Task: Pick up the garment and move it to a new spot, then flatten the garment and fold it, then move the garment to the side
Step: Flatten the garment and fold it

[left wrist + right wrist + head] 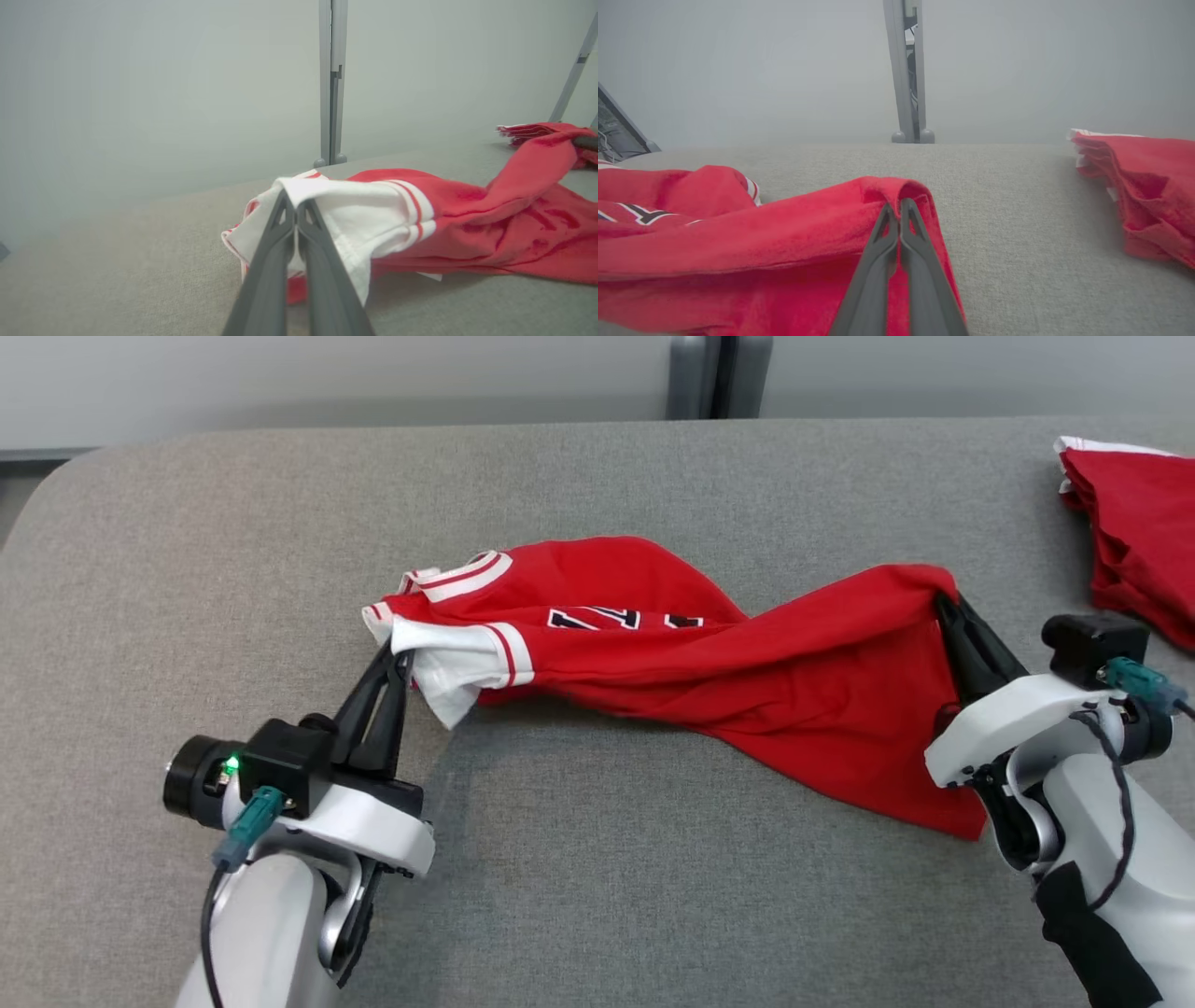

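Clamps left gripper (pixel 399 659) on the white sleeve edge and right gripper (pixel 941 601) on the red end of the garment (pixel 709 663), slung across the grey table (pixel 597 896); calls for level, matched lifting and gentle outward tension, clear of the folded red pile (pixel 1139 541) at right.

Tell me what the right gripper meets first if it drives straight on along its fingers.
The right gripper is shut on the red jersey, so that cloth comes first; beyond it, bare grey table, depth unclear.
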